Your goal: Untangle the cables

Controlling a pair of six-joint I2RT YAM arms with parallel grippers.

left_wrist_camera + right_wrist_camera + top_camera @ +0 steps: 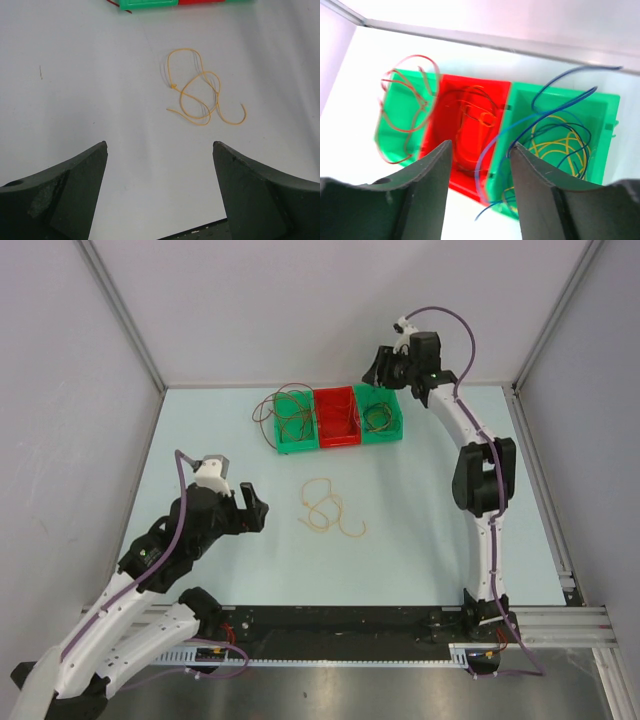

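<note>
Left gripper (159, 145) hangs wide open; yellow cable (174, 86) lies at twelve o'clock. Right gripper (481, 145), jaws parted, should lift clear of blue cable (580, 74) over green bin (610, 145).

Overhead view, wrist close-ups — bins (340, 442) shared
</note>
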